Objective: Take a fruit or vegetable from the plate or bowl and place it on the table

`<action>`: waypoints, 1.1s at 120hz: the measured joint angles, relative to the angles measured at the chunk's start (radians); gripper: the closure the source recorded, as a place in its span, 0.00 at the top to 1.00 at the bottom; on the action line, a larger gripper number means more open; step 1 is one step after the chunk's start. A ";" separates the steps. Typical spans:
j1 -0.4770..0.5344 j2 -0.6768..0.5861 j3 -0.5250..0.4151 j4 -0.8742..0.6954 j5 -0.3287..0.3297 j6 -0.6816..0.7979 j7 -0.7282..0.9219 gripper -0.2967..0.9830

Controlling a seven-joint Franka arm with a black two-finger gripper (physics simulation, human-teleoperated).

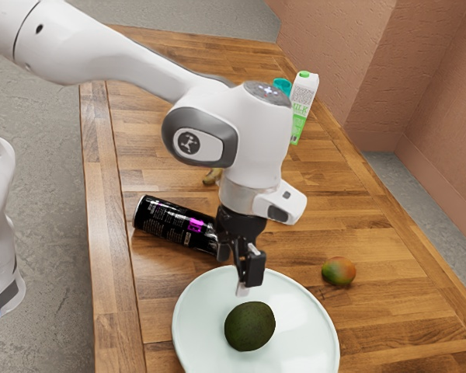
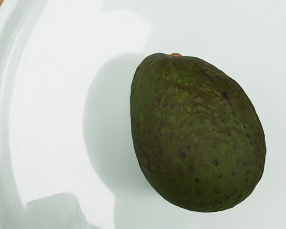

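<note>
My gripper (image 1: 243,283) points down over the edge of the pale plate (image 1: 303,330), and whether it is open or shut cannot be told. A dark green avocado (image 1: 250,325) lies on that plate, a little below the gripper in the exterior view, with a visible gap between them. In the wrist view the avocado (image 2: 198,136) appears whole from above, its brown stem end showing, and casts a shadow on the white plate (image 2: 47,109).
A black can (image 1: 171,222) lies on its side by the plate. A red-green mango (image 1: 339,270) sits on the wooden table (image 1: 388,311) to the plate's right in the exterior view. Farther back are a milk carton (image 1: 303,97), a teal cup (image 1: 281,84) and a partly hidden brownish object (image 1: 211,177).
</note>
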 joint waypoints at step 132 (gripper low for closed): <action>-0.007 0.146 -0.039 0.010 0.021 0.132 -0.194 0.77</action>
